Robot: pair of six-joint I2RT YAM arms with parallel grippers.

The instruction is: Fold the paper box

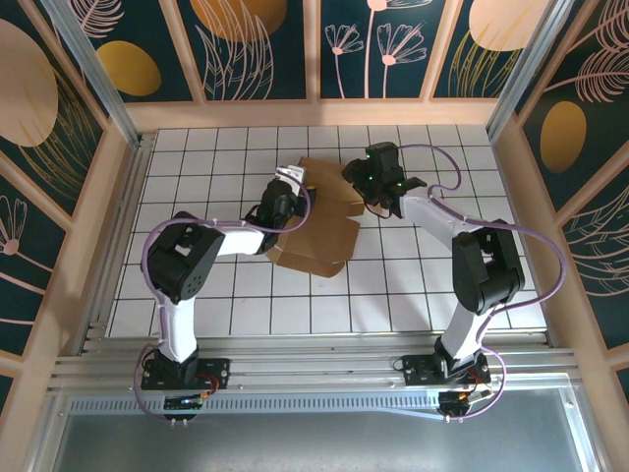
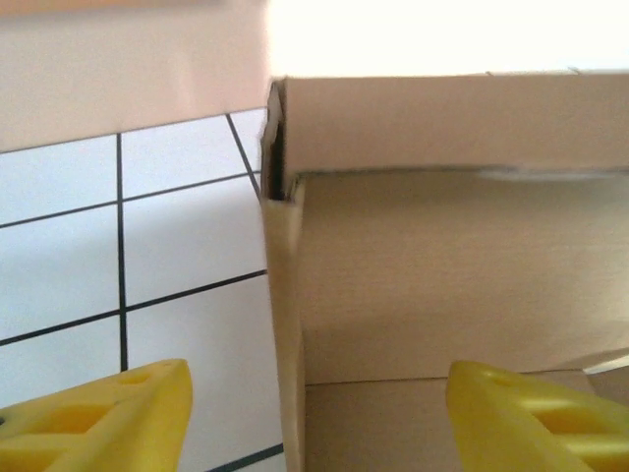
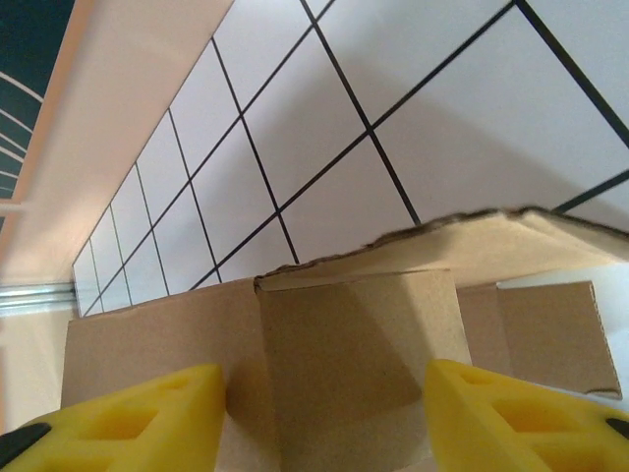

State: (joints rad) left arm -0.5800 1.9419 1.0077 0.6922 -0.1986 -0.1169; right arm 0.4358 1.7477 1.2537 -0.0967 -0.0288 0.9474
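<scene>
Overhead and wrist views of the folding stage. The paper box (image 1: 319, 231) was plain brown kraft cardboard, matt and faintly fibrous, with creased panels and raw cut edges; in the overhead view it lay as a partly raised squarish shape on the white tiled table (image 1: 216, 157) with its thin black grid lines. The left gripper (image 1: 288, 197) met the box at its left side; in the left wrist view its yellow moulded fingers (image 2: 108, 413) stood wide apart, holding nothing, one outside over the tiles and one inside over the box floor (an upright side wall rose between them, touching neither); ahead of the fingertips a second wall crossed at a right angle, with a dark gap at the corner. The right gripper (image 1: 378, 192) sat at the far right corner of the box; in the right wrist view its yellow fingers (image 3: 128, 413) were parted about a raised panel, just beyond which a flap with a ragged edge leaned over; whether the pads pressed that panel could not be told.
</scene>
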